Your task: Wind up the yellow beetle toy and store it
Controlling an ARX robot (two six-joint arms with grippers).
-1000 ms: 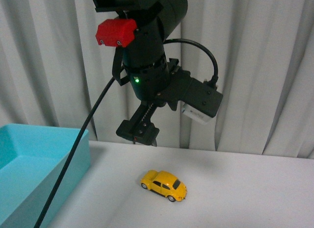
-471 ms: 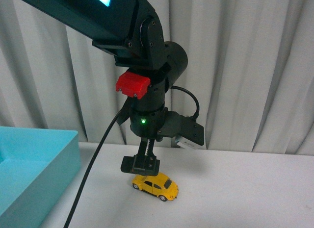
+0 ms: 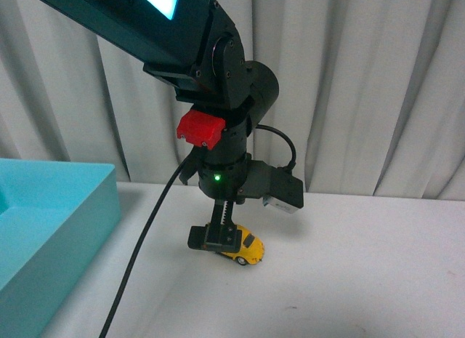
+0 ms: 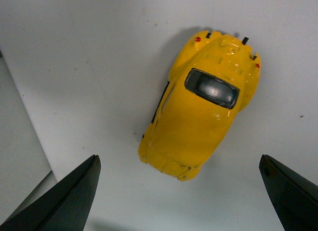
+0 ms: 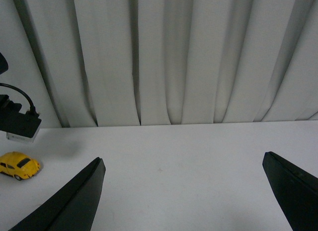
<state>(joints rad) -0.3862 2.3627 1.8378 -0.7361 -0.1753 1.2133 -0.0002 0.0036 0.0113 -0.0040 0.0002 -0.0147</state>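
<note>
The left claw (image 3: 216, 238) hides the back of the car (image 3: 251, 249). The blue box (image 3: 62, 232) runs out of sight.

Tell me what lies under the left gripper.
The yellow toy car on the white table, untouched, the left gripper open above it. In front view the gripper hides one end.

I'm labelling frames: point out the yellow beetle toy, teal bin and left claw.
yellow beetle toy (image 4: 197, 122): left wrist view, on its roof.
teal bin (image 3: 73, 240): front view, on its outer side wall.
left claw (image 4: 179, 160): left wrist view, midway between its fingertips.
</note>
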